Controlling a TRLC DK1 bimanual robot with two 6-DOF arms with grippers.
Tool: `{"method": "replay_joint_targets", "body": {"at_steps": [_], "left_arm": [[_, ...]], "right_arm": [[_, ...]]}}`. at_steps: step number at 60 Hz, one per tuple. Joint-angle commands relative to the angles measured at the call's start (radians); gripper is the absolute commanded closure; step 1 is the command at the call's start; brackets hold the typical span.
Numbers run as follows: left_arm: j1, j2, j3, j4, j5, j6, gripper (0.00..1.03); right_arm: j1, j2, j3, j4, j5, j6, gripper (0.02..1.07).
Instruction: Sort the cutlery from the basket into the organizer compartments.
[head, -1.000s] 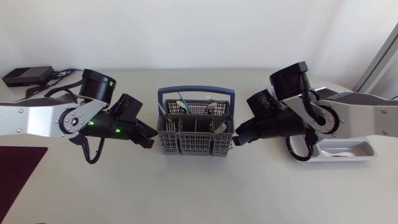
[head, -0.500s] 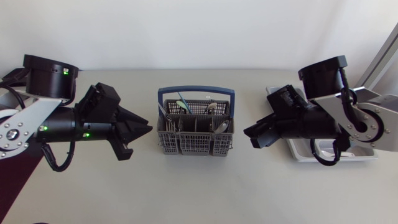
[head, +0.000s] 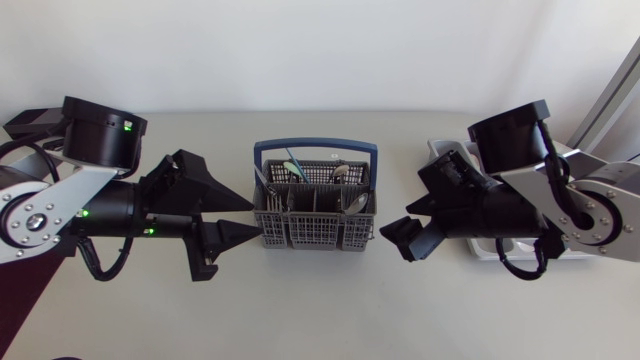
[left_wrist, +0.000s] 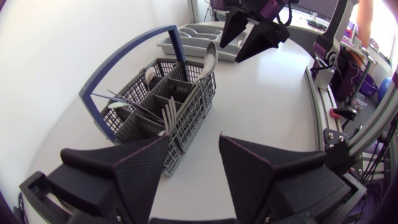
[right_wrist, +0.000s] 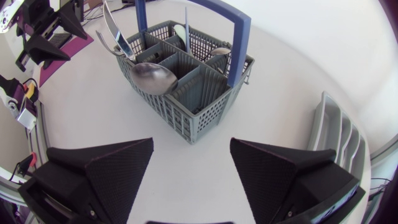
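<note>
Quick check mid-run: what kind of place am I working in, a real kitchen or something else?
Probably a robot test bench, not a kitchen: a plain pale table holding a cutlery basket and an organizer, with my left arm and right arm flanking the basket.

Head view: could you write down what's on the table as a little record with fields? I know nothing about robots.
Basket: grey plastic mesh cutlery basket with blue handle, mid-table, upright
Contents: metal spoons and forks standing in its compartments
Organizer: light grey plastic tray, right of basket, partly behind right arm
Left hand: black, open, empty, facing basket's left side
Right hand: black, open, empty, facing basket's right side
</note>
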Motion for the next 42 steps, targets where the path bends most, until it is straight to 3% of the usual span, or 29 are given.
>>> {"method": "replay_joint_targets", "body": {"at_steps": [1,32,42], "left_arm": [[-0.005,0.029,0.022,0.008,0.016,0.038,0.4],[-0.006,0.182,0.103,0.091,0.059,0.049,0.41],[-0.006,0.21,0.123,0.092,0.106,0.049,0.54]], "right_arm": [[0.01,-0.009,-0.02,-0.005,0.0,-0.01,0.17],[0.018,0.018,-0.046,0.021,0.0,-0.018,0.15],[0.017,0.034,-0.059,0.042,0.0,-0.024,0.15]]}}
